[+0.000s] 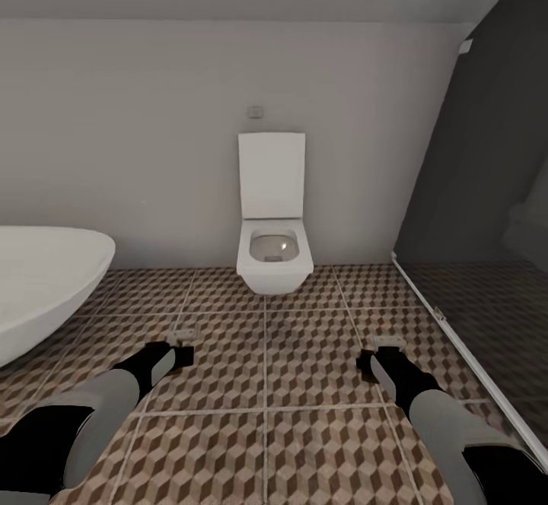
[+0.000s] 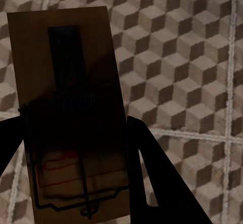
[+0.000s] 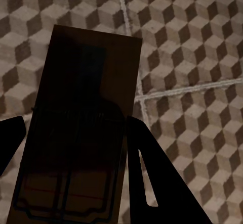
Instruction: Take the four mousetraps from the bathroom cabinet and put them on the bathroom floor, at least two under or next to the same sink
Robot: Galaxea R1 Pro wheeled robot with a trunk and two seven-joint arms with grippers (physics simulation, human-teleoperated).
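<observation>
Left wrist: nearest my camera is a mousetrap (image 2: 68, 118), its wooden board pinched between the dark fingers (image 2: 152, 168) of my left gripper (image 2: 76, 148). I hold it flat and facing the lens, wire side up, so the spring stays clear of the pads.

Right wrist: a second mousetrap (image 3: 83, 133) sits the same way in my right gripper (image 3: 71, 153), jaws closed onto the long edges of the board.

Head view: both arms reach forward and low, left gripper (image 1: 176, 353) and right gripper (image 1: 374, 359) well apart, each with a pale sliver of trap at its tip. I judge I carry them low and apart so they cannot knock together and are ready to set down.

Floor: the bathroom floor (image 1: 266, 429) with its cube pattern lies beneath both traps; neither touches it yet.

Surroundings: a white toilet (image 1: 274, 250) stands straight ahead against the wall, a white bathtub (image 1: 38, 284) at my left, a dark glass partition (image 1: 472, 185) at my right.

Sink: I am not facing it here, so I judge I should turn toward it before releasing these two.
</observation>
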